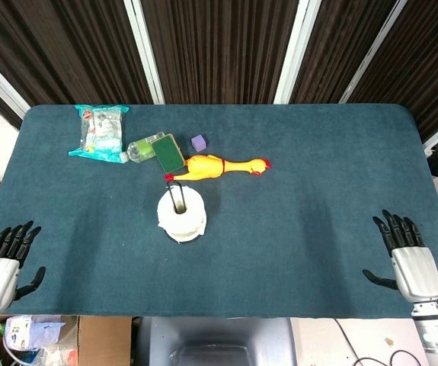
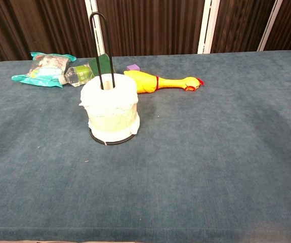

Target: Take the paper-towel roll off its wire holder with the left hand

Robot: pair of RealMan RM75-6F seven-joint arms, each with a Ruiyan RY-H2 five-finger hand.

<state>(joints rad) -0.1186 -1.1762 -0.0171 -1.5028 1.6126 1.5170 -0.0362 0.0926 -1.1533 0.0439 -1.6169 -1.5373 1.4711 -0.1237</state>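
A white paper-towel roll (image 1: 181,214) (image 2: 109,110) stands upright on its black wire holder (image 2: 101,44), whose tall loop rises through the roll's core. It sits left of the table's middle. My left hand (image 1: 7,255) hovers above the near left edge of the table, fingers spread, holding nothing, well apart from the roll. My right hand (image 1: 405,250) hovers above the near right edge, fingers also spread and empty. Neither hand shows in the chest view.
Behind the roll lie a yellow rubber chicken (image 1: 219,166) (image 2: 160,82), a small purple cube (image 1: 198,142), a green sponge (image 1: 169,152), a plastic bottle (image 1: 139,149) and a teal snack bag (image 1: 100,130). The blue cloth table (image 1: 318,191) spans both views.
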